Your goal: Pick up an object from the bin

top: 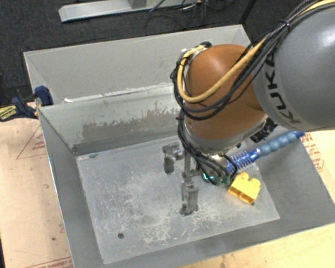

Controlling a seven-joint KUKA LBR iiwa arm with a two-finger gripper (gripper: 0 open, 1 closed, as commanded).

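The grey metal bin point(121, 196) lies nearly bare as the KUKA arm point(311, 73) reaches in from the right. Its gripper point(180, 179) hangs low at mid-floor, fingers spread and empty. A blue brush-like tool point(272, 145) and a yellow block point(244, 188) lie just beside it, to its right. The grasp appears not yet made; the next move likely calls for shifting right before closing.
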